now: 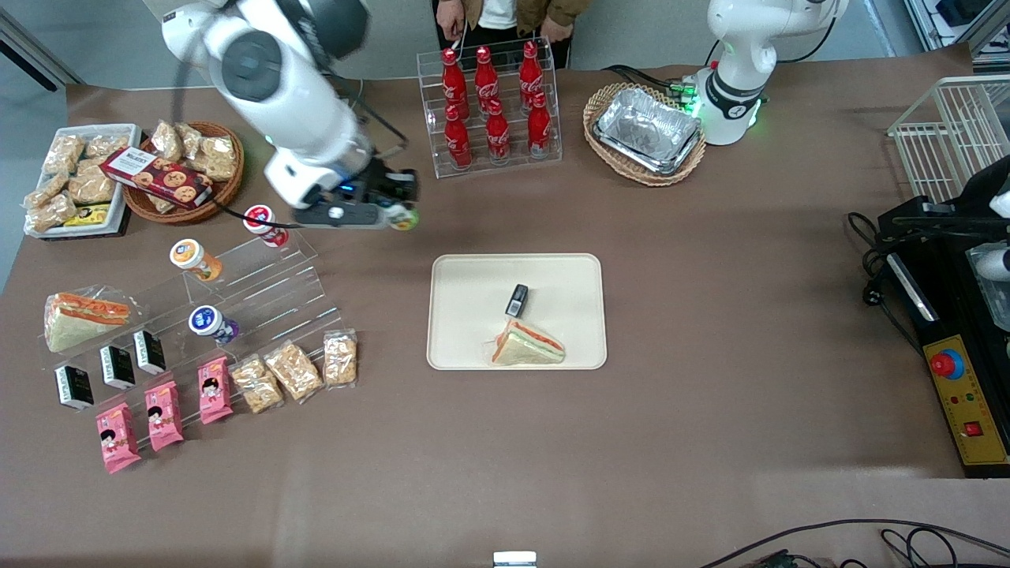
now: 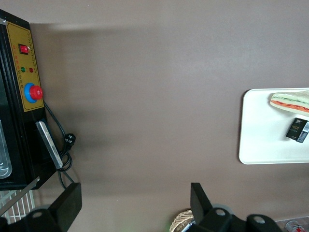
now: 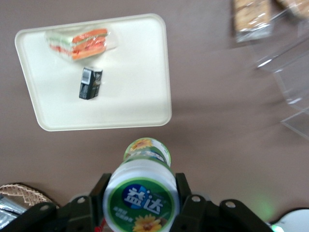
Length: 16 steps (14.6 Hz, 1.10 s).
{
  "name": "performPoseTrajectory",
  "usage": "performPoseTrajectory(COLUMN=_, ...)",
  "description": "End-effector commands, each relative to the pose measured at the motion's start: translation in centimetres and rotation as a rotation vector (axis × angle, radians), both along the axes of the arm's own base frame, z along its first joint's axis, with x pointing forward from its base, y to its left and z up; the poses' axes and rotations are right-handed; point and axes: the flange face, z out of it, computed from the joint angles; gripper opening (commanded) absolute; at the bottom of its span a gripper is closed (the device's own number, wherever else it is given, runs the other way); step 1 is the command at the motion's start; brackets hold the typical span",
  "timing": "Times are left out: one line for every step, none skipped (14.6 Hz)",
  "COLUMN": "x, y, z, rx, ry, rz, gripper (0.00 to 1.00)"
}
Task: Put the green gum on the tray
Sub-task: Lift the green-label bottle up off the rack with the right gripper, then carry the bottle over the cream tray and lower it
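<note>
End effector [image 1: 392, 211], upper left of front frame, grips green-and-white-lidded gum canister [image 3: 141, 198] above brown surface; early release misses cream rectangular tray [image 1: 458, 347].

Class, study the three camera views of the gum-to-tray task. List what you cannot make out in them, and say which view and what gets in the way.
- Front view: the green gum is mostly hidden by the gripper closed on it.
- Right wrist view: the gum's base is covered by its own lid; its height above the table is unclear.
- Left wrist view: the tray and the sandwich are cut off by the frame edge.
- Front view: print on the small black pack is too small.
</note>
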Motion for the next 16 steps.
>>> performPoseTrajectory(x=0.6, y=3.6, z=-6.5, rx=0.003, ry=-0.004, rz=0.005, gripper=0.16)
performPoseTrajectory(x=0.3, y=4.1, z=-8.7, rx=0.02, ry=-0.033, rz=0.002, gripper=0.16)
performPoseTrajectory(x=-0.5, y=5.0, z=-10.9, rx=0.035, ry=-0.057, rz=-0.002, gripper=0.16)
performPoseTrajectory(x=-0.9, y=5.7, z=-12.5, rx=0.045, ry=-0.066, rz=-0.015, gripper=0.16)
performPoseTrajectory(x=-1.3, y=6.6, z=-14.1, rx=0.038, ry=-0.063, rz=-0.015, gripper=0.16)
performPoseTrajectory(x=-1.3, y=6.9, z=-16.0, rx=0.008, ry=-0.059, rz=0.007, gripper=0.16)
performPoseTrajectory(x=-1.1, y=6.9, z=-18.0, rx=-0.012, ry=-0.051, rz=0.023, gripper=0.17)
performPoseTrajectory(x=-0.9, y=7.1, z=-19.9, rx=-0.012, ry=-0.043, rz=0.026, gripper=0.17)
performPoseTrajectory(x=-0.7, y=7.2, z=-21.5, rx=-0.008, ry=-0.041, rz=0.022, gripper=0.17)
performPoseTrajectory(x=-0.6, y=7.2, z=-22.7, rx=-0.011, ry=-0.04, rz=0.027, gripper=0.17)
performPoseTrajectory(x=-0.5, y=7.2, z=-23.3, rx=-0.017, ry=-0.046, rz=0.038, gripper=0.17)
performPoseTrajectory(x=-0.2, y=6.9, z=-23.8, rx=-0.023, ry=-0.051, rz=0.041, gripper=0.17)
performPoseTrajectory(x=0.0, y=6.7, z=-24.4, rx=-0.03, ry=-0.051, rz=0.045, gripper=0.17)
performPoseTrajectory(x=0.0, y=6.7, z=-24.9, rx=-0.032, ry=-0.054, rz=0.046, gripper=0.17)
performPoseTrajectory(x=0.1, y=6.7, z=-25.5, rx=-0.029, ry=-0.057, rz=0.048, gripper=0.17)
performPoseTrajectory(x=0.2, y=6.8, z=-26.0, rx=-0.025, ry=-0.064, rz=0.045, gripper=0.17)
